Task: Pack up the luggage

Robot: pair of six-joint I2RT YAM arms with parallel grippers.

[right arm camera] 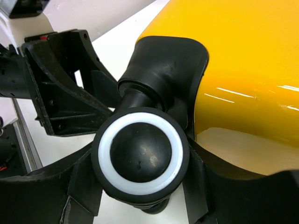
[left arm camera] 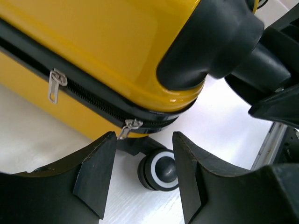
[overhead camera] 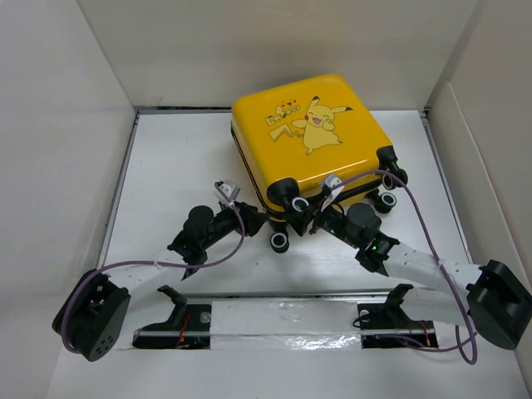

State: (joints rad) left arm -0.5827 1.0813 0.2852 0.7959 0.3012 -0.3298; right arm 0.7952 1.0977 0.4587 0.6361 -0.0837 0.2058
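Observation:
The luggage (overhead camera: 309, 137) is a closed yellow suitcase that lies flat with its Pikachu print up. My left gripper (overhead camera: 256, 221) is open at its near left corner. In the left wrist view the left gripper (left arm camera: 142, 145) is empty; a silver zipper pull (left arm camera: 127, 127) hangs just above its left fingertip and a wheel (left arm camera: 160, 169) shows between the fingers. A second zipper pull (left arm camera: 55, 85) sits further left on the black zipper. My right gripper (overhead camera: 309, 218) is closed around a black-and-white wheel (right arm camera: 140, 155), whose sides meet both fingers (right arm camera: 80, 184).
White walls enclose the table (overhead camera: 174, 166) at the left, back and right. Other suitcase wheels (overhead camera: 385, 202) stick out at the near right corner. The left arm's black gripper (right arm camera: 60, 88) is close to the right gripper. A metal rail (overhead camera: 283, 320) runs along the near edge.

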